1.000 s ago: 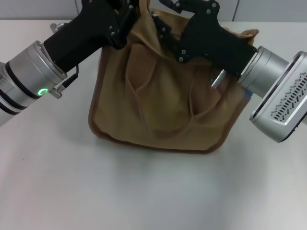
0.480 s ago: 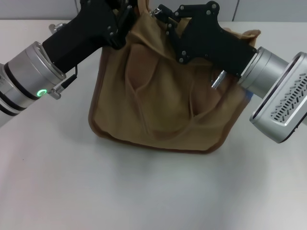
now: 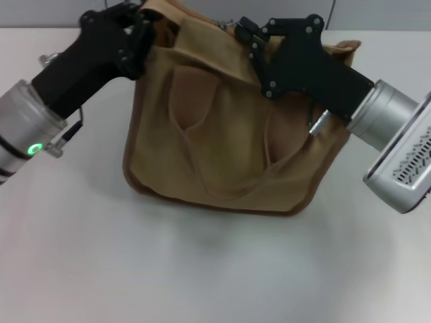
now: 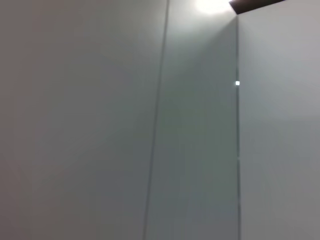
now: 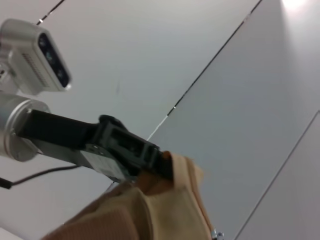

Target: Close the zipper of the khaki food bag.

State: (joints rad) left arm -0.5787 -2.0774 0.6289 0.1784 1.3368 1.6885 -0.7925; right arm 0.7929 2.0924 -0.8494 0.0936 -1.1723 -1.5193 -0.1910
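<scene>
The khaki food bag point(image 3: 229, 134) stands on the white table, its two looped handles on the face toward me. My left gripper point(image 3: 138, 30) is shut on the bag's top left corner and holds it taut. The right wrist view shows this grip on the bag's corner point(image 5: 175, 172) by the left gripper point(image 5: 157, 157). My right gripper point(image 3: 242, 30) is at the bag's top edge near the middle, shut on the small silver zipper pull point(image 3: 227, 24). The zipper line along the top panel is mostly hidden behind the bag's front edge and the arms.
The white table point(image 3: 202, 269) spreads in front of the bag. A grey panelled wall point(image 5: 225, 100) stands behind it. The left wrist view shows only that wall point(image 4: 160, 120). Both forearms cross above the bag's upper corners.
My left gripper has pulled the bag's top left corner out to the left, stretching the top edge. My right gripper has shifted a little right and down along the top.
</scene>
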